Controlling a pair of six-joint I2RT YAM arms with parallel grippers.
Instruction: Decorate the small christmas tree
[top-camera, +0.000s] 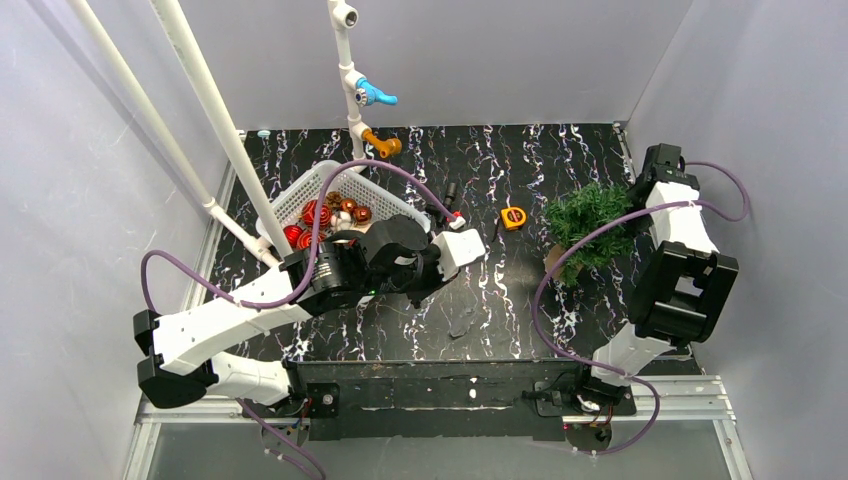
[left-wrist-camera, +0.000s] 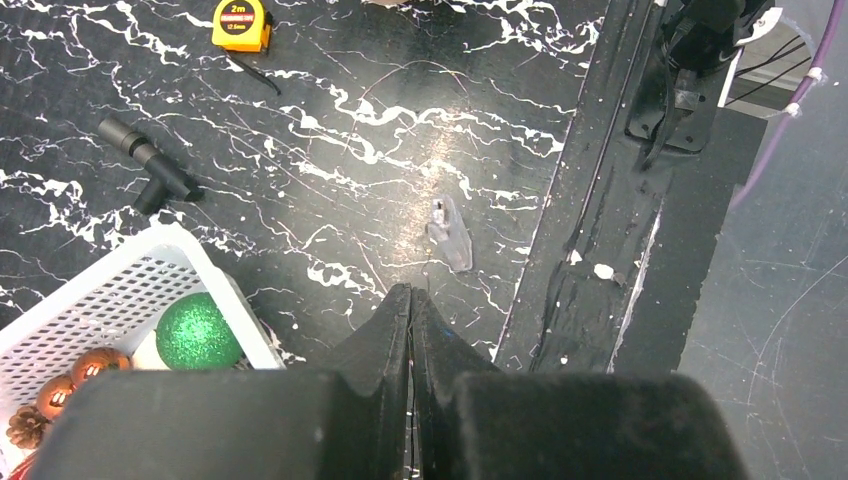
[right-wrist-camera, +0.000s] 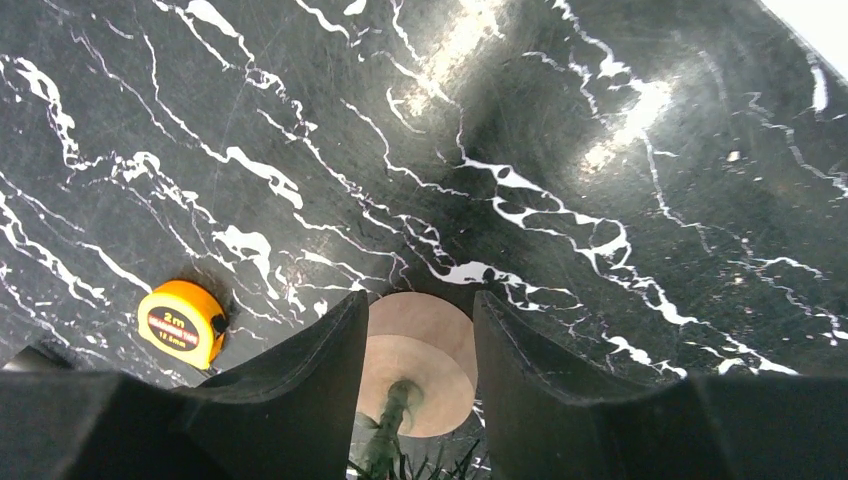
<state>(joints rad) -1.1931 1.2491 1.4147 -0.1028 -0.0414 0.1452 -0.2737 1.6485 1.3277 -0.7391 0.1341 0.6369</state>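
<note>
The small christmas tree (top-camera: 588, 222) stands at the right of the black marble table, leaning, its round brown base (right-wrist-camera: 432, 372) on the table. My right gripper (right-wrist-camera: 420, 300) is above it and open. Its two black fingers (right-wrist-camera: 310, 350) stand either side of the trunk (right-wrist-camera: 392, 420), with a gap on each side. My left gripper (left-wrist-camera: 410, 297) is shut with nothing in it, just off the corner of the white basket (left-wrist-camera: 120, 262). That basket holds a shiny green ball (left-wrist-camera: 197, 332) and red and bronze ornaments (top-camera: 322, 212).
A yellow tape measure (top-camera: 513, 217) lies left of the tree. A black T-shaped piece (left-wrist-camera: 150, 170) lies by the basket and a small clear plastic piece (left-wrist-camera: 450, 232) ahead of the left fingers. White pipes (top-camera: 215, 110) rise over the basket. Grey walls close the sides.
</note>
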